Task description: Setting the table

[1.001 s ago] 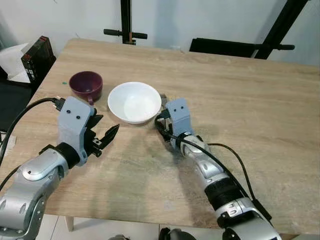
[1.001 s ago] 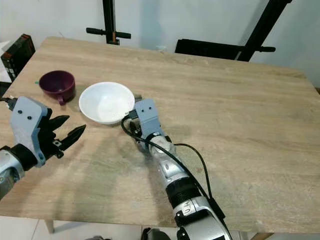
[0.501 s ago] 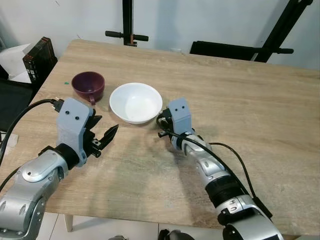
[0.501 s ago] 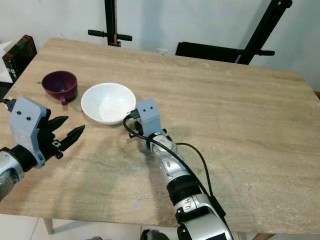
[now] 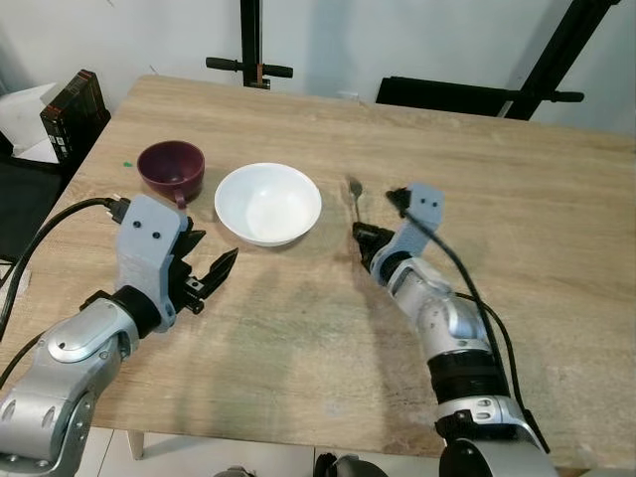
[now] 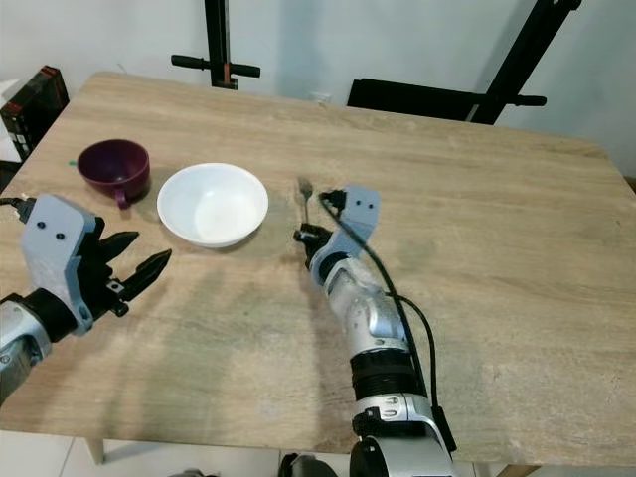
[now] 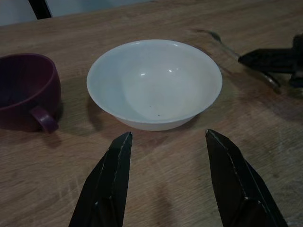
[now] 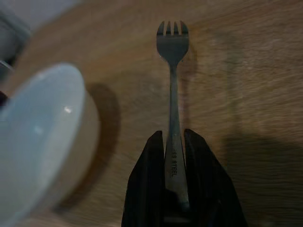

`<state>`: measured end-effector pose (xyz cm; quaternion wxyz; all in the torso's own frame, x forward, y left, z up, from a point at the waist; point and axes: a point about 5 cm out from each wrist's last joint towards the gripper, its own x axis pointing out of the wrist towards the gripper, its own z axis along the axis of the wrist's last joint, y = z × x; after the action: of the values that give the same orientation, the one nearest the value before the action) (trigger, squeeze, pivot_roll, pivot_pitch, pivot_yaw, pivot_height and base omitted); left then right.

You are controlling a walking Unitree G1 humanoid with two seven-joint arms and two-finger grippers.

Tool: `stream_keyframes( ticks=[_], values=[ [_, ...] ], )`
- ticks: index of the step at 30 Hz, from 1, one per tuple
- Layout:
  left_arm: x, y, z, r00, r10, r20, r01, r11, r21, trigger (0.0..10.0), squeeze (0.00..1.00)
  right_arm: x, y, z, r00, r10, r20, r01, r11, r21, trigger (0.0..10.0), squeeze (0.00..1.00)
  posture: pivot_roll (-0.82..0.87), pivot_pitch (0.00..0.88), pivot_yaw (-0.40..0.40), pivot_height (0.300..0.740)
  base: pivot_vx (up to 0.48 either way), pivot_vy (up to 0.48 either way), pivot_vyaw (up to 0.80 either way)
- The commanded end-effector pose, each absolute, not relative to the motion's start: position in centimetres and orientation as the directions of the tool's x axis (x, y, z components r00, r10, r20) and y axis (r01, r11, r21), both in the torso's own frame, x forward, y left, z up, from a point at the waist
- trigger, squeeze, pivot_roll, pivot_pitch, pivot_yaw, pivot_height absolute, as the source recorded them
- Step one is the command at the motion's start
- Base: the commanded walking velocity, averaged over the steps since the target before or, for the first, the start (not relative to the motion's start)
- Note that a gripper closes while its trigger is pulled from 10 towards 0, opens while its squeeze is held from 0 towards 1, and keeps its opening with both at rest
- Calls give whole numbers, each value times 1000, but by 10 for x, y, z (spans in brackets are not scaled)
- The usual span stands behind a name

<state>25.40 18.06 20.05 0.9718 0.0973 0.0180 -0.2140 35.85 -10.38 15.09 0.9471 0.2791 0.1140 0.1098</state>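
Step in hand: placing the fork beside the bowl, judging from the layout.

Bench: one, wooden, carrying everything.

Bowl: one, white, empty, in the left half of the bench, nearer the far edge than the near one.

Cup: one, dark purple, just beside the bowl toward the left edge, not touching it.

Left gripper: fingers spread, nothing held, just in front of the cup and bowl, pointed at the bowl. Idle.

Right gripper: clenched on the fork handle, close to the bench surface.

Fork: one, metal, just beside the bowl toward the right edge, tines pointing at the far edge. Cannot tell whether it already rests on the wood.

Next move: lower until the fork lies flat, release, then pull back along the handle line without dragging it or knocking the bowl.
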Motion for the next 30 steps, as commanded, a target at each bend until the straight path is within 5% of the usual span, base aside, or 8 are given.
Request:
stream_keyframes(
  ticks=[1,8,13,19,20,22,23,30],
  values=[
    [254,179,198,903,-420,-84,429,886,177,10000,0,355,-107,146,946,273,-175,-114,784,610,10000,0,15,66,-17,740,0,0,0],
    [254,177,197,902,-424,-85,433,884,177,10000,0,345,-97,150,921,352,-168,-60,554,830,10000,0,15,66,-17,740,0,0,0],
    [254,177,197,901,-424,-87,433,884,178,10000,0,342,-88,152,922,368,-121,2,306,952,10000,0,13,71,-20,740,0,0,0],
    [254,177,197,901,-425,-89,434,883,180,10000,0,339,-87,146,923,352,-154,34,324,946,10000,0,14,74,-18,740,0,0,0],
    [254,177,197,901,-425,-90,435,882,181,10000,0,334,-84,144,908,370,-194,20,426,905,10000,482,14,74,-18,740,0,0,0],
    [254,177,197,901,-425,-90,435,882,182,10000,0,332,-83,143,904,375,-206,12,459,888,10000,482,14,74,-18,740,0,0,0],
    [254,177,197,901,-425,-90,435,882,182,10000,0,330,-83,144,900,382,-211,3,479,878,10000,1000,14,74,-18,740,0,0,0],
    [254,175,196,899,-427,-92,437,881,179,10000,0,315,-80,161,886,429,-176,-82,518,851,10000,1000,5,78,-24,740,0,0,0]
  ],
)
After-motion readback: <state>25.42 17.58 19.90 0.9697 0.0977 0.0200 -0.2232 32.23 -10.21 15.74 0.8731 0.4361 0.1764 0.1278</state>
